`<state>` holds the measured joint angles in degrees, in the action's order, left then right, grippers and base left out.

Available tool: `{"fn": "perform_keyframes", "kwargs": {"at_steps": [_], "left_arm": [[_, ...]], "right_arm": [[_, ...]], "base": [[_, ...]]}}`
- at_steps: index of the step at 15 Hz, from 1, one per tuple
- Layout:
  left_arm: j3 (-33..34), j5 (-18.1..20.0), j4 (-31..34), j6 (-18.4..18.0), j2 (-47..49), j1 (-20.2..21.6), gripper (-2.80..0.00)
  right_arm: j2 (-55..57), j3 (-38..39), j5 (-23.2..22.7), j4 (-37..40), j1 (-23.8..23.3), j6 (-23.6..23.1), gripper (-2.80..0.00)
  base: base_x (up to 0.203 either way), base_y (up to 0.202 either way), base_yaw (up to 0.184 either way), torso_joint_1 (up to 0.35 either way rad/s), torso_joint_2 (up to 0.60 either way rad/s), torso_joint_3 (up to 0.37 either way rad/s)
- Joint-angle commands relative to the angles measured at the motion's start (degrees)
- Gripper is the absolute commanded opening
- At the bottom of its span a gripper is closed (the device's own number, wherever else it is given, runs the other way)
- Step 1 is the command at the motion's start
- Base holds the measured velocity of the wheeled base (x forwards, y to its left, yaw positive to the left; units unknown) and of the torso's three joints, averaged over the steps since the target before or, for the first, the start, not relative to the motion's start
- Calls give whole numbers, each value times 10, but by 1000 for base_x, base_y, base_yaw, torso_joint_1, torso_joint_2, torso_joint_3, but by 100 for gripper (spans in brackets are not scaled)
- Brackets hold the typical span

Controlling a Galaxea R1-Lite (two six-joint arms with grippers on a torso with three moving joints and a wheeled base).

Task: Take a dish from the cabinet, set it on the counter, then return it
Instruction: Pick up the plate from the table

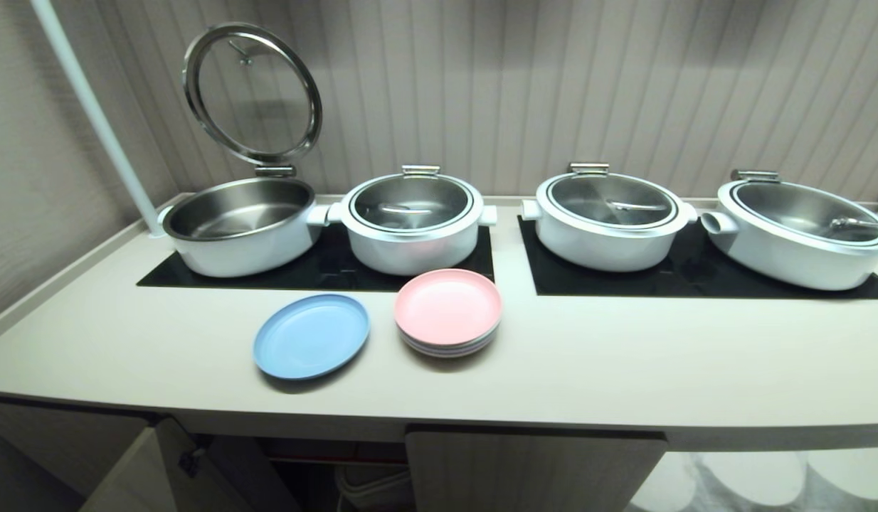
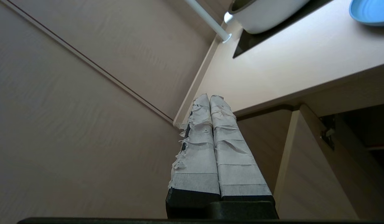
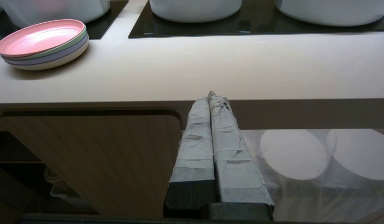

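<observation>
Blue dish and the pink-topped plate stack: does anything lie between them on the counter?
Nothing. In the head view only bare counter separates the blue dish from the pink-topped stack.

Four white pots (image 1: 610,222), pastel plate stack (image 1: 447,313)

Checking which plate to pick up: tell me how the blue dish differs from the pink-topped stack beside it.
The blue dish lies alone as a single plate; the pink-topped stack is several pastel plates piled up. The dish sits low and nearer the front edge of the counter; the stack stands taller, nearer the black mats. Both are round, shallow and upright on the counter.
</observation>
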<state>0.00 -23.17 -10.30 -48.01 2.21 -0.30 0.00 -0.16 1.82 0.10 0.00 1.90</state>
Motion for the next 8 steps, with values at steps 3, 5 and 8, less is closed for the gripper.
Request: {"fn": "perform_keyframes", "kwargs": {"at_steps": [3,5,8], "left_arm": [[0,6,-1,16,-21,0,-280],[0,22,1,83,-21,0,-280],[-1,61,9,244,-21,0,-280]], "right_arm": [[0,0,0,0,0,0,-280],[0,0,0,0,0,0,-280],[0,0,0,0,1,0,-280]], "base": [[0,0,0,0,0,0],[0,0,0,0,0,0],[0,0,0,0,0,0]]}}
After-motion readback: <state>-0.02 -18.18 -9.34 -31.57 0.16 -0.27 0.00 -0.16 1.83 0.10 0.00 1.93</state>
